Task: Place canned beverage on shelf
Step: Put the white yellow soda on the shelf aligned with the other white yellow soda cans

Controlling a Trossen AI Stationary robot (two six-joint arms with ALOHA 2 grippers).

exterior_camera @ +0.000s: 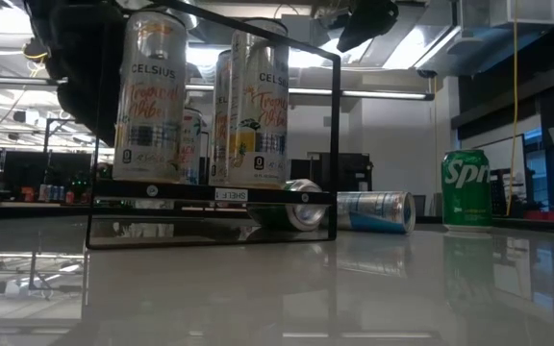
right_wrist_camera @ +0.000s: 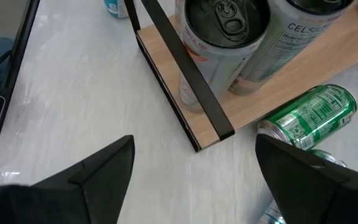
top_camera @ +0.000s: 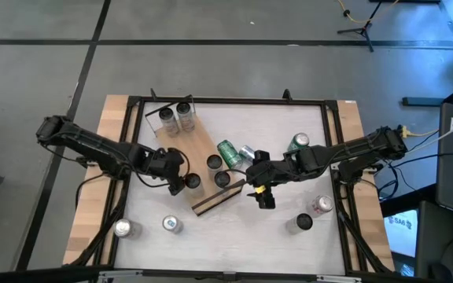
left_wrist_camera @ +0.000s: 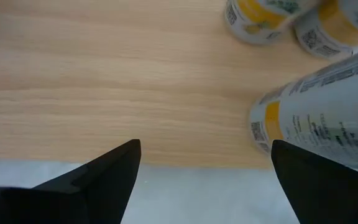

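Note:
The shelf (top_camera: 203, 153) is a light-wood board with dark edges, lying slantwise in the middle of the table. Two cans (top_camera: 175, 116) stand at its far end, and others (top_camera: 219, 171) stand near its near end. My left gripper (top_camera: 177, 185) is open at the shelf's left edge, low over the board (left_wrist_camera: 104, 74). Nothing is between its fingers, and a white-and-yellow can (left_wrist_camera: 328, 106) stands just beside one finger. My right gripper (top_camera: 263, 196) hangs open above the table, right of the shelf's near end (right_wrist_camera: 197, 118), and holds nothing.
Two cans, one green (top_camera: 228, 151) and one pale (top_camera: 247, 152), lie on their sides right of the shelf. An upright green can (exterior_camera: 465, 188) stands at the far right. Loose cans stand near the front edge, left (top_camera: 171, 224) and right (top_camera: 321, 205). A black frame (top_camera: 234, 101) rims the table.

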